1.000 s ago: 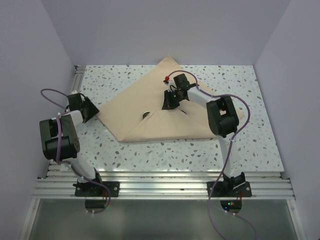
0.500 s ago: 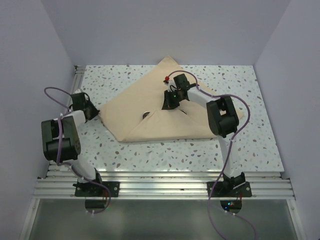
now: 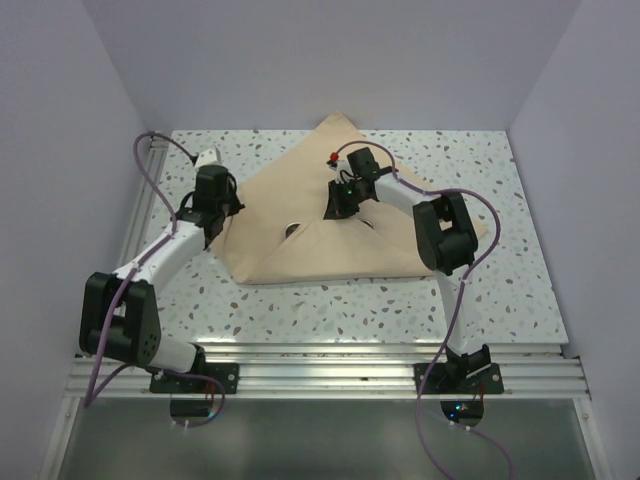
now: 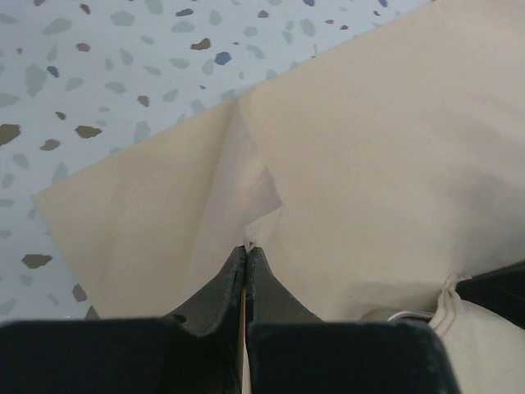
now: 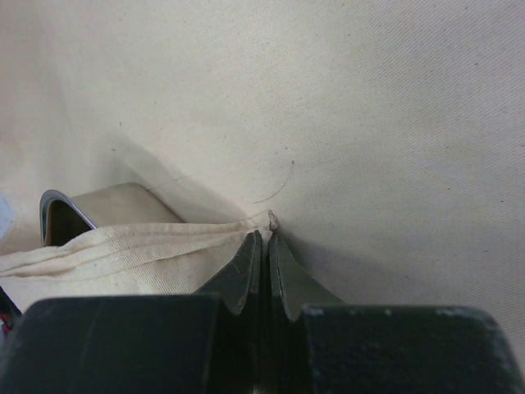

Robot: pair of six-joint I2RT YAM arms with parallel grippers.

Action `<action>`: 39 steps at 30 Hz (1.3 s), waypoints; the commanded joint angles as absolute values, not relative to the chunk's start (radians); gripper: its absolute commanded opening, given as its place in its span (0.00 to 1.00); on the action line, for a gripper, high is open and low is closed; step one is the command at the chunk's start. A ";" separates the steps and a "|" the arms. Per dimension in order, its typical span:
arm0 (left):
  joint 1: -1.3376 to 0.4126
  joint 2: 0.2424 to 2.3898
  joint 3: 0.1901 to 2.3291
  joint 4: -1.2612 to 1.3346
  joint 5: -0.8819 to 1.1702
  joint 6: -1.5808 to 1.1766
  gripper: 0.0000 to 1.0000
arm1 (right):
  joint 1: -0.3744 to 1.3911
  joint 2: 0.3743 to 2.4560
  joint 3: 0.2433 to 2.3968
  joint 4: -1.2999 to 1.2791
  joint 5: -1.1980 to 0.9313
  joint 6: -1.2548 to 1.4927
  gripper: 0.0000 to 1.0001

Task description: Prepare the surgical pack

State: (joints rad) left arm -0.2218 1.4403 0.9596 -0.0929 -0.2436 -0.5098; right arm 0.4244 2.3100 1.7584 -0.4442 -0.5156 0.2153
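From where I stood, the surgical pack [image 3: 300, 215] lay on the speckled table [image 3: 330, 300], spread from the middle toward 12 o'clock. Its tan cloth was partly folded, with 1 flap crossing the centre. The left gripper [image 4: 247, 249] sat at the pack's 9 o'clock corner, jaws clenched on a small pinch of cloth that rose to a peak at the tips, a soft crease running away from it. The right gripper [image 5: 264, 240] was near the pack's middle, a little toward 1 o'clock, jaws likewise clamped on the bunched hem of a flap. Beside it, at 9 o'clock in its own wrist view, a corner of the steel tray [image 5: 56, 209] peeped out from under the cloth. I judged the step in hand to be folding the 9 o'clock corner over the tray while the right arm pinned the centre flap. To do it well, the left arm would need to lift only enough to clear the layer beneath, then carry the corner toward 3 o'clock in a low, slow arc. The bite looked thin, right at the fingertips, so a quick tug might pull the cloth free. The right gripper should serve as the anchor, lest the whole pack and tray slide along the table. The corner ought to be laid flat past the tray's edge, the crease straight, before those jaws let go.
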 commanded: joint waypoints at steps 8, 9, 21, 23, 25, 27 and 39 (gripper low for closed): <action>0.000 1.546 0.968 -0.084 -0.267 -0.451 0.00 | 0.428 2.315 1.713 -0.517 -0.466 0.184 0.00; 0.035 1.557 0.966 -0.075 -0.262 -0.446 0.00 | 0.426 2.313 1.713 -0.518 -0.466 0.184 0.00; 0.097 1.738 0.974 -0.017 -0.241 -0.436 0.11 | 0.428 2.309 1.710 -0.517 -0.465 0.179 0.00; 0.100 1.749 0.962 -0.015 -0.232 -0.437 0.21 | 0.429 2.309 1.710 -0.517 -0.469 0.179 0.00; 0.100 1.749 0.953 0.020 -0.235 -0.439 0.35 | 0.430 2.307 1.712 -0.517 -0.468 0.179 0.00; 0.101 1.746 0.940 0.029 -0.253 -0.437 0.42 | 0.430 2.307 1.710 -0.517 -0.468 0.181 0.00; 0.107 1.680 0.908 0.034 -0.346 -0.454 0.57 | 0.430 2.315 1.717 -0.517 -0.474 0.179 0.00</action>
